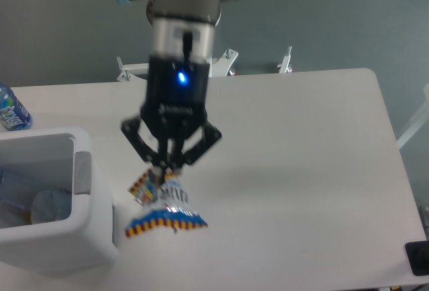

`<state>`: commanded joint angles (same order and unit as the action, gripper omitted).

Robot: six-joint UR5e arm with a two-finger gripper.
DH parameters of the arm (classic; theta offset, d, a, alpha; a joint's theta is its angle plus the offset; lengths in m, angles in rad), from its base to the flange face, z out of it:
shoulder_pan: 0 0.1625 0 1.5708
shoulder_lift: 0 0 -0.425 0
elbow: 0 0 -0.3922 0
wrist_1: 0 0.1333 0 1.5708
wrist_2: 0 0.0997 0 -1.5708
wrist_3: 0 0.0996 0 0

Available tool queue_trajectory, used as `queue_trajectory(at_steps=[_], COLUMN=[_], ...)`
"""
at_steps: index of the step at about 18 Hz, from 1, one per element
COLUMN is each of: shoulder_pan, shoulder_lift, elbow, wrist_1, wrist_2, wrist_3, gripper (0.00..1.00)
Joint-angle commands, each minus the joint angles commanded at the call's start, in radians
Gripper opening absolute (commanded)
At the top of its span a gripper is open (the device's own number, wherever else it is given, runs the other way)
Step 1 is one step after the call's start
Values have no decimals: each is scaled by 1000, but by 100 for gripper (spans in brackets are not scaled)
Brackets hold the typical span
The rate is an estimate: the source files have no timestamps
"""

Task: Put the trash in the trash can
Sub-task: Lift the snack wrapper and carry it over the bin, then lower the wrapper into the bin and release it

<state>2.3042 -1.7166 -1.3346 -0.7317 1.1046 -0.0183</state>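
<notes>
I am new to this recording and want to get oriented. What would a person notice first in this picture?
First, the gripper in the middle of the view, shut on the snack packet, which hangs above the white table. Next, the trash can at the lower left, with something already inside. A water bottle stands upright at the far left edge.

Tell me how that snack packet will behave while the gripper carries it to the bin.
Probably floppy: the snack packet hangs limp and splayed below the gripper, pinched around its middle. It looks thin and light, so it may swing or flutter in transit. Glossy film can be slippery, so it could slide out before reaching the trash can.
</notes>
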Motion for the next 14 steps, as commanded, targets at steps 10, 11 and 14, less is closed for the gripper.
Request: queue_trajectory(at_steps=[10,11,14], shoulder_pan=[-203,-225,-258], shoulder_lift=[-60,-75,-93], elbow=[-41,-40,-75], wrist_1=[-3,-2,-2], wrist_2=[-20,-19,-16], wrist_3=[73,75,74], gripper=[6,6,6])
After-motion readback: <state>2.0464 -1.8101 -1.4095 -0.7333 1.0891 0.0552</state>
